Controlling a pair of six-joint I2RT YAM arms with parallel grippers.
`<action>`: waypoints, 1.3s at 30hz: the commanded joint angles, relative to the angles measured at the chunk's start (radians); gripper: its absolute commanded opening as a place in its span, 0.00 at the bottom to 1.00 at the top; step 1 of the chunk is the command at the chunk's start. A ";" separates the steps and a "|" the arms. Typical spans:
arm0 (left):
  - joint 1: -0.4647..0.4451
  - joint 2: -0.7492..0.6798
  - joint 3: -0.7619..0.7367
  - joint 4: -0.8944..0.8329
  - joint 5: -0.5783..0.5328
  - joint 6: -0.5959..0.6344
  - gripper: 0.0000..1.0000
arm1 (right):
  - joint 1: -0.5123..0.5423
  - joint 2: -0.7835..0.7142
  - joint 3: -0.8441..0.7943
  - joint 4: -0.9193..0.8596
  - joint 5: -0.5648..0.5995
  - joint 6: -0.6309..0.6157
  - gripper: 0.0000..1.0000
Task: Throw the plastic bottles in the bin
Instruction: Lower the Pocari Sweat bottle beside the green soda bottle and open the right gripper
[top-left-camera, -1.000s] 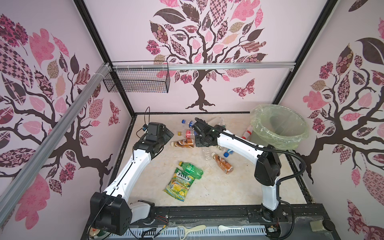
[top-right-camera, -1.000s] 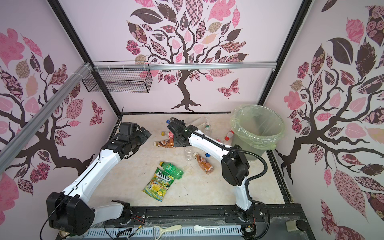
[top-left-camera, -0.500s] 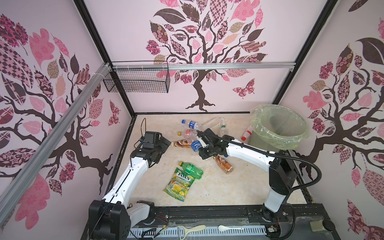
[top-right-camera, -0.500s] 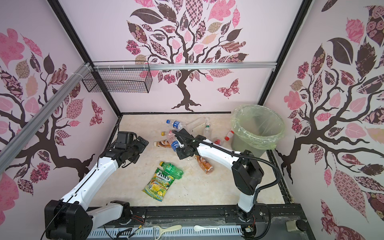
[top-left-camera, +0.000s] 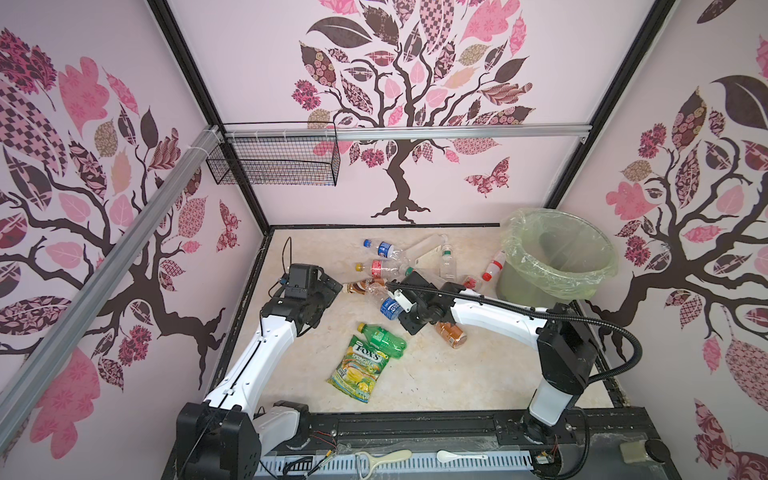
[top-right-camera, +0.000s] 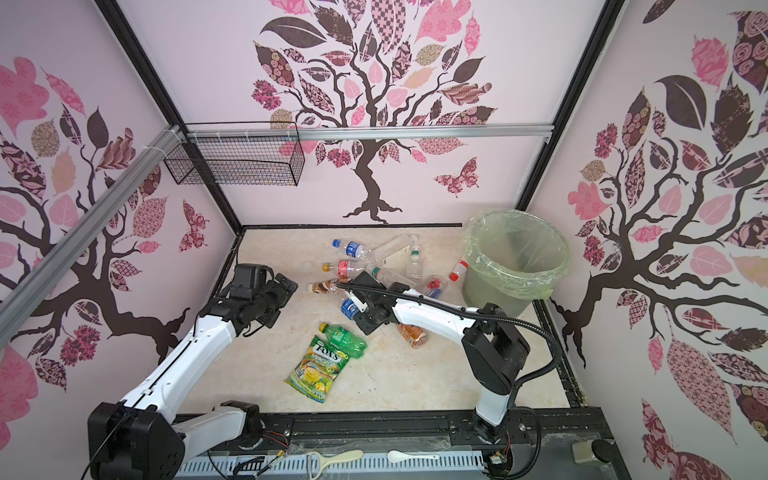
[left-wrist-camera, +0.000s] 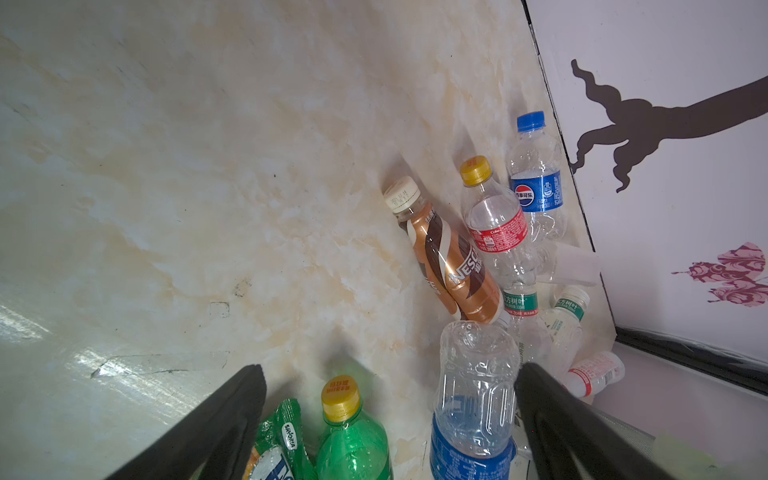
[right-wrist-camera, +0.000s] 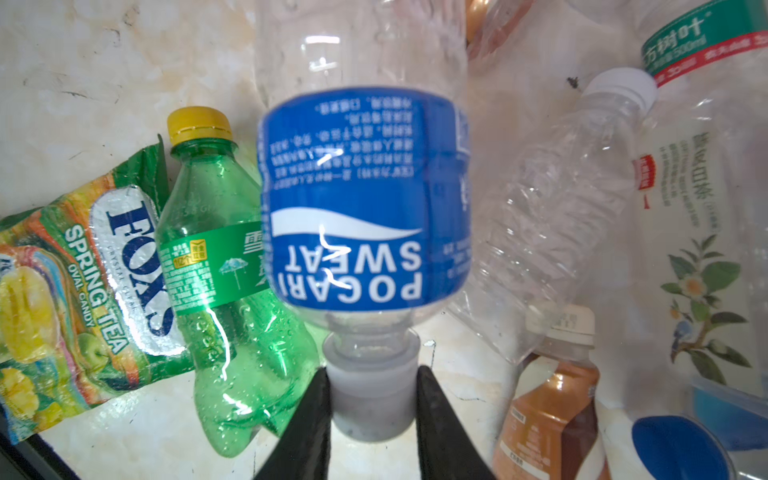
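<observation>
My right gripper (right-wrist-camera: 372, 399) is shut on the white cap of a clear plastic bottle with a blue label (right-wrist-camera: 365, 199). It holds that bottle (top-left-camera: 390, 306) off the floor, base pointing away, left of the middle. My left gripper (top-left-camera: 330, 286) stands open and empty beside a brown bottle (top-left-camera: 359, 286). A green bottle (top-left-camera: 382, 338) lies below the held one. Several more plastic bottles (top-left-camera: 382, 249) lie in a pile at the back. The bin (top-left-camera: 540, 286), lined with a pale green bag, stands at the back right.
A Fox's candy bag (top-left-camera: 360, 370) lies flat next to the green bottle. Another brown bottle (top-left-camera: 451, 332) lies partly under my right arm. A black wire basket (top-left-camera: 274, 160) hangs on the back-left rail. Walls close in on three sides.
My right gripper has drawn back from the pile toward the front, carrying the blue-labelled bottle. My left gripper has pulled back a little from the pile, still open.
</observation>
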 joint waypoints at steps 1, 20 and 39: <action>0.001 0.012 -0.029 0.015 0.016 0.010 0.98 | 0.006 0.003 0.005 -0.004 0.042 -0.022 0.19; 0.000 0.040 -0.020 0.038 0.026 0.029 0.98 | 0.014 0.093 0.036 -0.005 0.025 -0.031 0.22; -0.015 0.077 0.017 0.045 0.026 0.047 0.98 | 0.015 0.139 0.084 -0.031 0.046 -0.025 0.49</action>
